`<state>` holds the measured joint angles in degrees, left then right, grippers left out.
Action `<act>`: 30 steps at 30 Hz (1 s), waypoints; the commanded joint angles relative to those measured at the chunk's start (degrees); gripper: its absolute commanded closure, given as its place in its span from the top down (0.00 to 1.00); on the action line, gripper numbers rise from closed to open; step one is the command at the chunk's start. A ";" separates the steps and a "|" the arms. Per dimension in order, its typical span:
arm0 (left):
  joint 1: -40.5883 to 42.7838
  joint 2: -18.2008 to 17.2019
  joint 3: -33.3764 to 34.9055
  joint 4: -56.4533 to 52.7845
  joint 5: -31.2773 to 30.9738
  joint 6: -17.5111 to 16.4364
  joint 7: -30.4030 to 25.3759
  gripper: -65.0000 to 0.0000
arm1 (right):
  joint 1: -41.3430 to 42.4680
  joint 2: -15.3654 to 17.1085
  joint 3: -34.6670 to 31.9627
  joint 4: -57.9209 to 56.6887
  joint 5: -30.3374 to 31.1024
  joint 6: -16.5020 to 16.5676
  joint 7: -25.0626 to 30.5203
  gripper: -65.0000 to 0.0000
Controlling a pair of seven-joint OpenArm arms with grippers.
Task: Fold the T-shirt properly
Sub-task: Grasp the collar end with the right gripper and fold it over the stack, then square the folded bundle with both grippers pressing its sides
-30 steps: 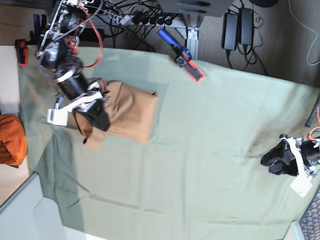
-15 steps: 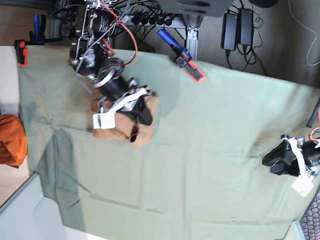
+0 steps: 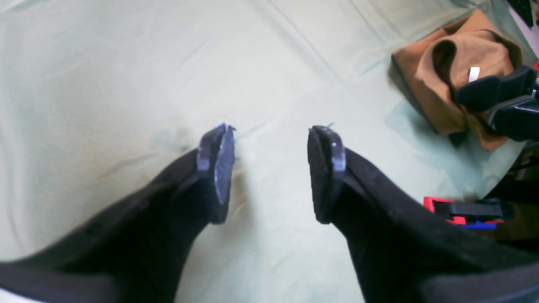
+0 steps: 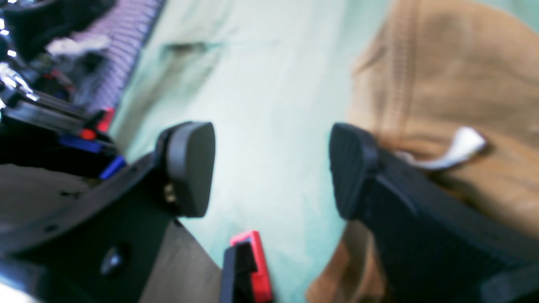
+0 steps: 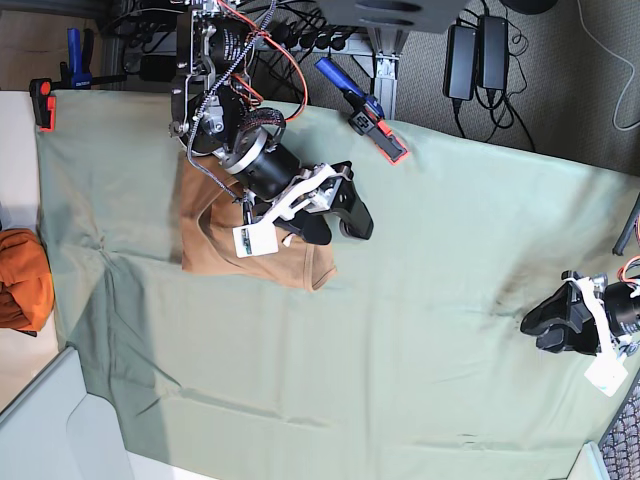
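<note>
My right gripper (image 5: 345, 215) hangs released, jaws spread, just past the folded T-shirt (image 5: 205, 235) lying on the green cloth (image 5: 440, 300). Left gripper (image 3: 269, 168) is parked well apart, jaws spread, empty. Folding looks nearly done; next I'd judge whether the bundle needs tidying.

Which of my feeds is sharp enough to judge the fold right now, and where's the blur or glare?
Right wrist view: heavily blurred, the T-shirt and right gripper both soft. Left wrist view: washed out bright on the green cloth, wide-angle bowing, left gripper close and dark. Base view: sharpest, even light, the folded shirt partly hidden under the right arm.
</note>
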<state>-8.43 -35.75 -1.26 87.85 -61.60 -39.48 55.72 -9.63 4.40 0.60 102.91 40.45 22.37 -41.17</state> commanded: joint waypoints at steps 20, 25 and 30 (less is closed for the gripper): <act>5.66 3.56 1.09 21.00 0.63 -0.52 0.39 0.28 | 11.52 -2.54 2.43 1.22 -5.20 6.82 3.30 0.00; 11.69 4.37 10.86 28.70 8.09 -0.52 -3.58 0.11 | 16.57 -0.98 10.82 0.85 -15.50 6.80 6.16 0.00; 12.41 8.70 22.25 28.65 18.86 -0.52 -6.82 0.01 | 20.04 5.88 17.33 -4.11 -17.77 6.80 8.22 0.00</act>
<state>4.71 -26.59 21.52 115.59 -41.19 -39.70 50.02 9.43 9.76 17.74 97.95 22.31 22.50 -34.22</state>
